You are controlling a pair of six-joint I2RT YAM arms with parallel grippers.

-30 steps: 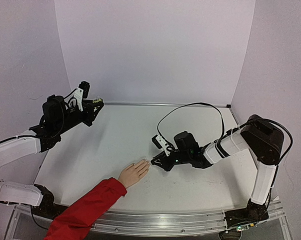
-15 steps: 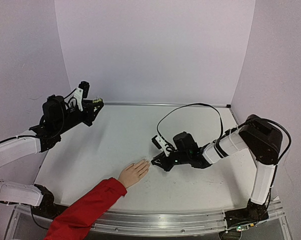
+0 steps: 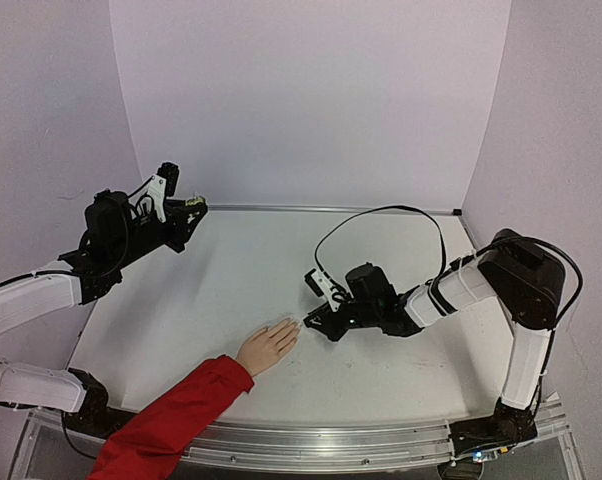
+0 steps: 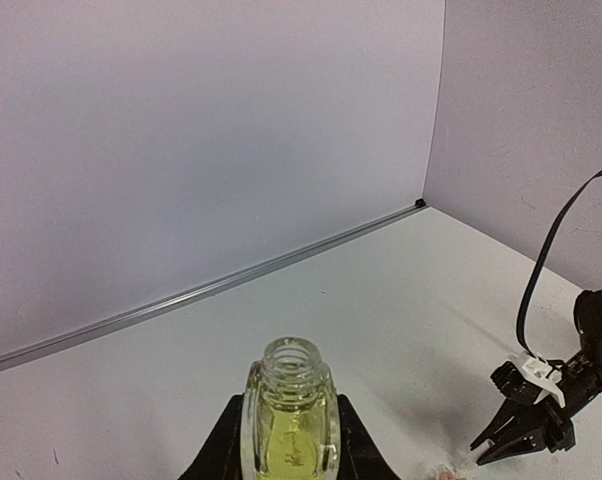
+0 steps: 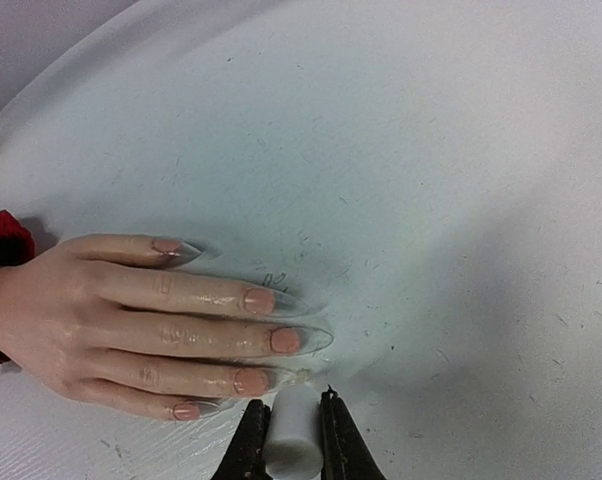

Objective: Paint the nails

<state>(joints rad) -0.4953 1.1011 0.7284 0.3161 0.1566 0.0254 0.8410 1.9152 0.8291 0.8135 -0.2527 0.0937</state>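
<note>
**Brush set at the fingertips; coating not yet confirmed**

The hand (image 3: 268,347), carried on a red sleeve (image 3: 176,420), is laid flat on the bench (image 3: 241,270) toward 6 o'clock in the top view, with its fingers pointed toward 2 o'clock; the nails (image 5: 284,340) are seen in the right wrist view as peach beds with long clear tips. The right gripper (image 3: 306,322) is clenched on a white cap (image 5: 291,440); the brush tip (image 5: 303,378) below it is held just beside the tip of the second nail from the near side, at 3 o'clock of the fingertips. The left gripper (image 3: 191,208) is parked well apart at 10 o'clock and is clamped on an uncapped yellow-green bottle (image 4: 289,420), kept upright.

The task is judged to be in its painting stage, since the bottle is open and the brush is out; no colour change is made out on any nail, so how many are coated cannot be told, and all are taken as possibly left to do.

Against the earlier frames, the right wrist is found slightly shifted toward 9 o'clock, while the gripper tip is kept by the fingertips; the hand, the bottle and the left arm are unchanged.
</note>
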